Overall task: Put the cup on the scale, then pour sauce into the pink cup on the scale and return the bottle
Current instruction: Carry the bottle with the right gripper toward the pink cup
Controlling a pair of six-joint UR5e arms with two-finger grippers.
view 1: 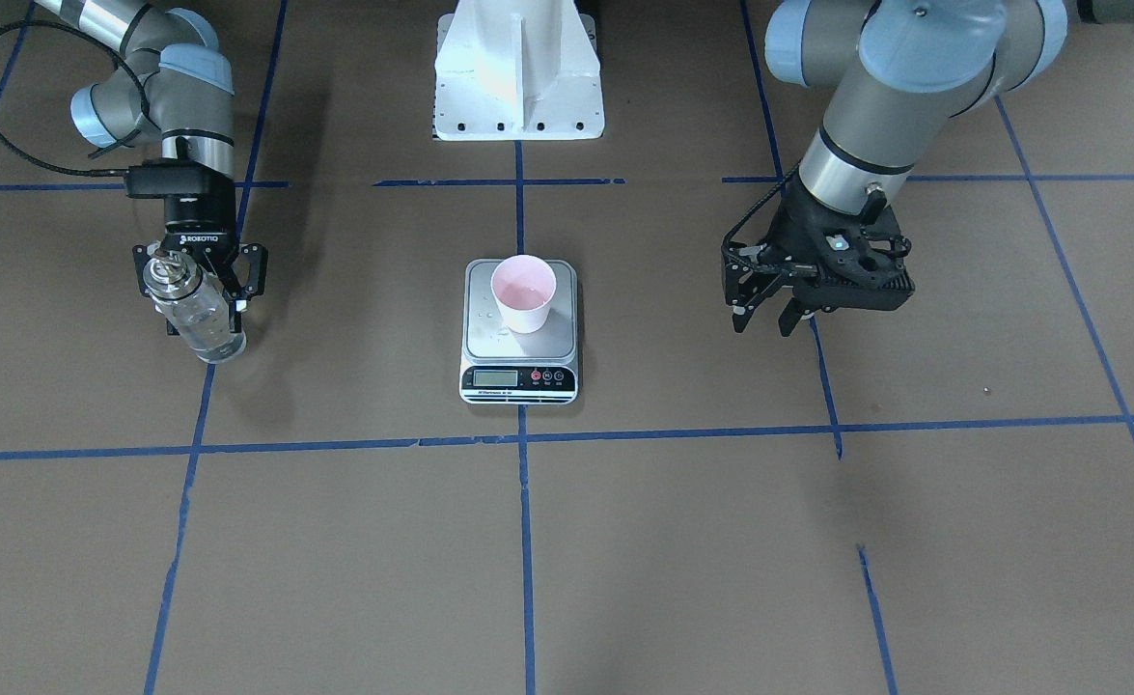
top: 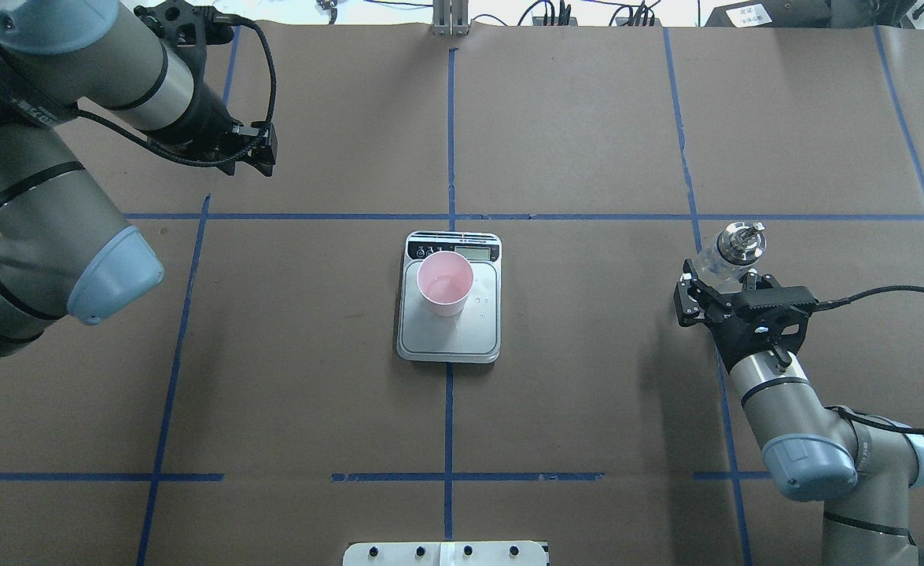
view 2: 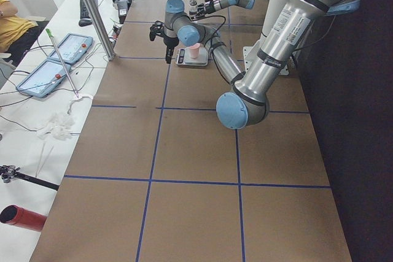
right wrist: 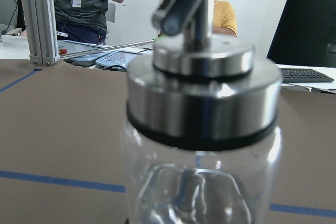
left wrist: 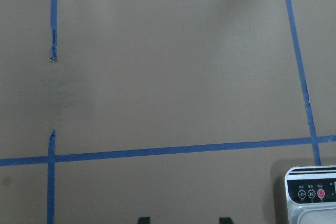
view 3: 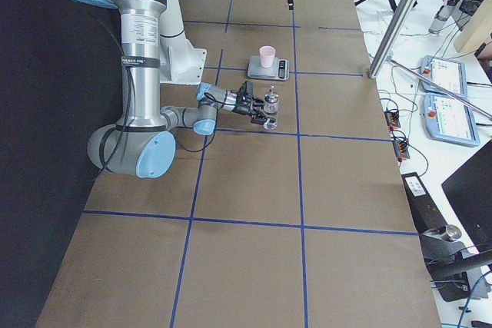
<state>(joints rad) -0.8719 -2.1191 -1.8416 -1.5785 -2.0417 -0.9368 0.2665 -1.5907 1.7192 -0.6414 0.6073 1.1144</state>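
Observation:
The pale pink cup (view 1: 524, 292) (top: 445, 283) stands upright on the silver plate of the scale (view 1: 489, 338) (top: 446, 342) at the table's middle. The clear glass bottle (view 1: 192, 307) (top: 733, 250) (right wrist: 202, 129), with its silver pourer cap, is upright far out on my right side, and a little clear sauce shows low in the glass. My right gripper (view 1: 206, 317) (top: 725, 271) is shut on the bottle's sides. I cannot tell whether its base touches the table. My left gripper (view 1: 764, 323) (top: 265, 161) hangs open and empty, well apart from the scale.
The robot's white base (view 1: 518, 72) stands behind the scale. Blue tape lines (view 1: 528, 439) cross the brown table. A few small drops lie on the scale's plate. People stand beyond the table's far edge in the right wrist view.

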